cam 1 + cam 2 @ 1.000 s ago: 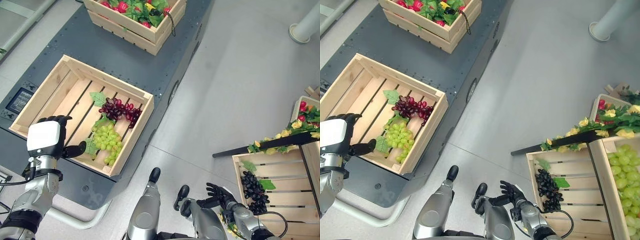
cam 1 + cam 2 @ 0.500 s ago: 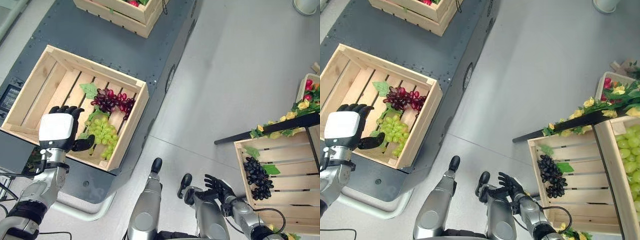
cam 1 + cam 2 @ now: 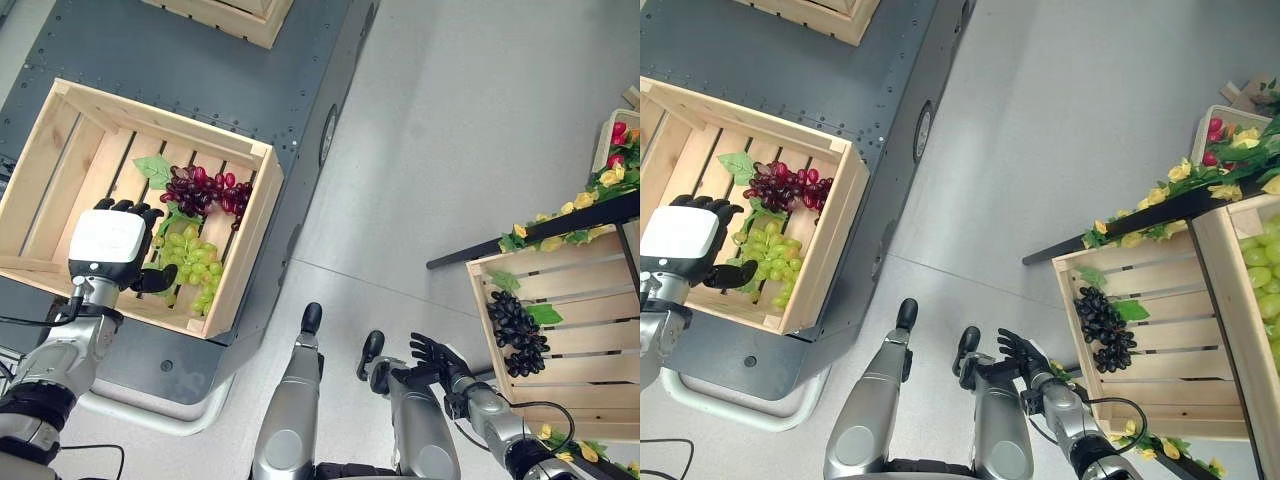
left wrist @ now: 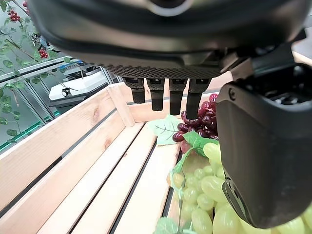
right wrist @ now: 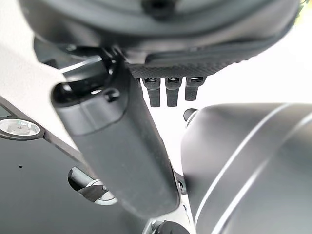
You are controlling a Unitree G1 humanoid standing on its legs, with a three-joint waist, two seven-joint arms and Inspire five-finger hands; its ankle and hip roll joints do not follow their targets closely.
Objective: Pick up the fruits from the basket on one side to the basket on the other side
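The green grape bunch (image 3: 192, 268) lies on the slats of the left wooden crate (image 3: 60, 130), in the corner nearest the robot, with a green leaf (image 4: 167, 129) at its stem end. The red grape bunch (image 3: 205, 190) lies just beyond it in the same crate, touching or almost touching the green one, and has a leaf of its own (image 3: 152, 170) on the far side. The left robot hand (image 3: 108, 245) hovers over the crate beside the green bunch, on the side away from the crate's near wall; its fingers (image 4: 165, 95) hang straight and spread, the thumb (image 3: 155, 281) stands out toward the grapes, and it holds nothing (the wrist view shows the grapes right beside the thumb, but whether they touch cannot be told). This crate rests on a dark grey worktop (image 3: 190, 60), and the corner of another wooden crate (image 3: 225, 12) sits farther along it.

Well apart from the left crate, across the grey floor (image 3: 460, 140), stands the right wooden crate (image 3: 580, 340) with a black grape bunch (image 3: 518, 333) and a leaf inside. A flower garland (image 3: 570, 215) of yellow blooms runs along a dark bar above it. The right robot hand (image 3: 432, 358) hangs low near that crate, fingers loosely spread and empty.
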